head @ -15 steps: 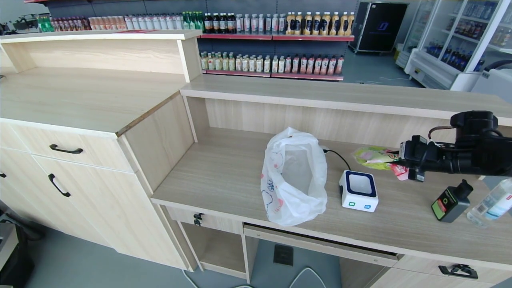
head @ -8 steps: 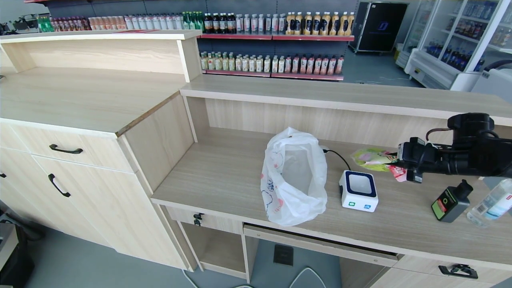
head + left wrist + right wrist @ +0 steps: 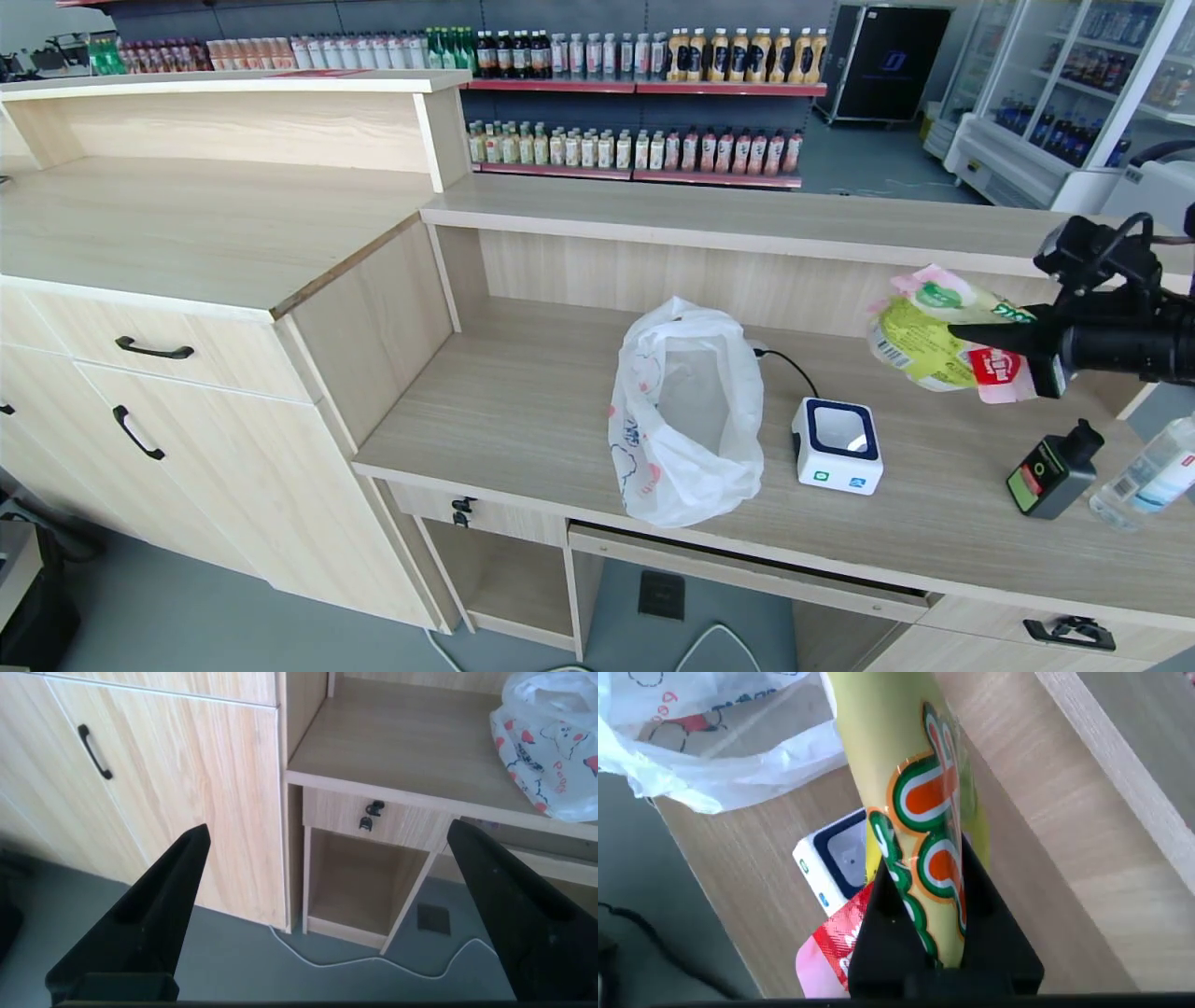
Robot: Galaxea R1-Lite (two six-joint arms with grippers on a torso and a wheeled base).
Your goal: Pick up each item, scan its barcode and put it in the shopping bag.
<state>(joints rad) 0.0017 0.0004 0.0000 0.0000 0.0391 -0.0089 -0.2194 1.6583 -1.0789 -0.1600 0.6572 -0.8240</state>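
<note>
Head view shows the yellow-green snack packet up in the air, higher than the white scanner and a bit to its right. The right gripper pinches it tight near its red end, and that arm lies flat, pointing sideways over the counter. The shopping bag stands open just left of the scanner, and the left gripper hangs higher than the counter top, farther left, with its fingers spread wide, holding nothing.
</note>
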